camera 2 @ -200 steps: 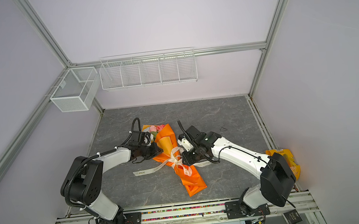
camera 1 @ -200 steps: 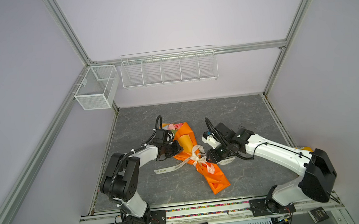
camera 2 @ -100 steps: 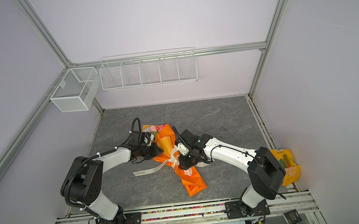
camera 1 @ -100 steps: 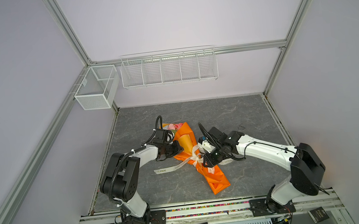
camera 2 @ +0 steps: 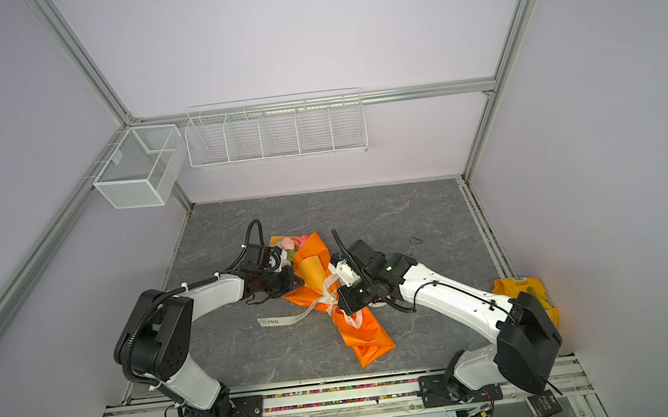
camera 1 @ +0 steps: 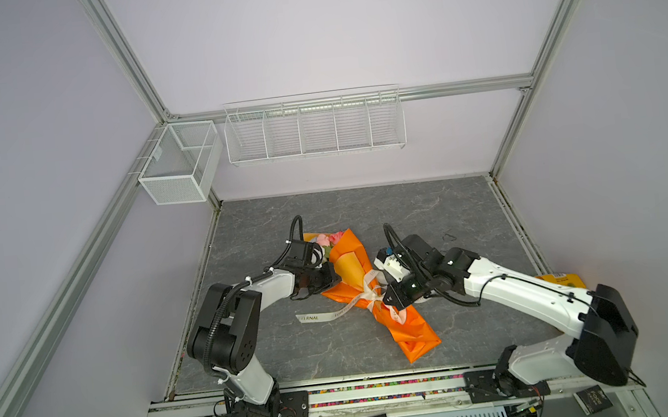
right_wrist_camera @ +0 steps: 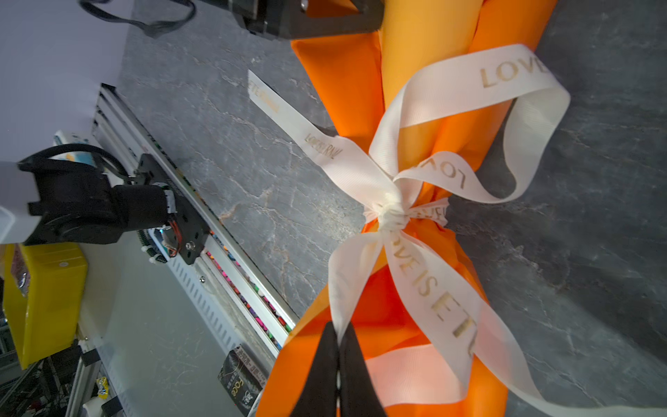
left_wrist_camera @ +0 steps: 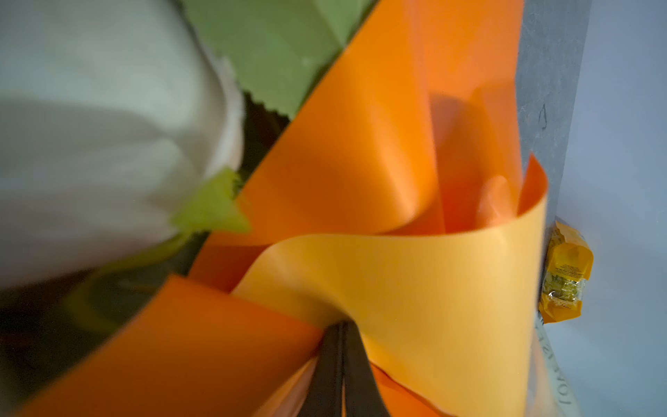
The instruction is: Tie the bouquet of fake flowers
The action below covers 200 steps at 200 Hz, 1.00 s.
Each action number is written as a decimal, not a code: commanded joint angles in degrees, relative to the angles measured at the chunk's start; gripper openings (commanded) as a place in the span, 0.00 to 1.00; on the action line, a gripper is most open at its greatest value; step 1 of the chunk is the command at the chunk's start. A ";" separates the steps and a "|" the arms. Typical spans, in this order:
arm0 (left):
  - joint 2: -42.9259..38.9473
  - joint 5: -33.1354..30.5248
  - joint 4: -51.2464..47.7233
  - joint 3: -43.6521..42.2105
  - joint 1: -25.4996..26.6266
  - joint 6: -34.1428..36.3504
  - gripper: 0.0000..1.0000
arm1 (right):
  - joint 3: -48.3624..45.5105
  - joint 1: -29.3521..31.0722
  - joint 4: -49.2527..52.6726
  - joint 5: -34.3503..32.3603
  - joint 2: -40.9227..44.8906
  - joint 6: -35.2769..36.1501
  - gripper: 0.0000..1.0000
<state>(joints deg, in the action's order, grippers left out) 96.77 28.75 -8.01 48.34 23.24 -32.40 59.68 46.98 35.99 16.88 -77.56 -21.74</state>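
**Top views:** in both, the bouquet [camera 1: 329, 238] [camera 2: 294, 242] lies mid-table [camera 1: 450, 215], rolled in an orange wrap [camera 1: 413, 335]. Flower heads sit just below frame centre and the wrap's tail runs to the lower right. A ribbon [camera 1: 322, 316] is tied round the waist, with 1 tail flat on the table to the left. The left gripper [camera 1: 333, 281] is at the wrap's left edge, below the flower heads. The right gripper [camera 1: 386, 296] is at the waist, coming from the right. Can't tell finger state from up here.

**Left wrist:** fingers [left_wrist_camera: 326, 372] at bottom centre are closed, pinching a fold of wrap. The bouquet [left_wrist_camera: 90, 144] fills the upper left with a white bloom and green leaf. A yellow packet [left_wrist_camera: 566, 274] is at the right edge.

**Right wrist:** fingers [right_wrist_camera: 321, 368] at bottom centre are closed on 1 ribbon strand, which runs up to the knot [right_wrist_camera: 389, 216] at frame centre. There is 1 big loop at the upper right, and tails trail to the lower right. The left gripper's body at the top edge touches the wrap.
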 commanded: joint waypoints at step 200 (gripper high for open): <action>-32.79 -10.42 3.74 -21.45 0.92 -23.47 0.61 | -5.24 -2.06 -11.83 5.09 -2.86 -7.45 0.07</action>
<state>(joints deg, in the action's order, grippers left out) 64.07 19.44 -10.50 29.28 24.08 -48.60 53.58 45.08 24.91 22.28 -80.18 -28.73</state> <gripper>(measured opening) 0.605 0.072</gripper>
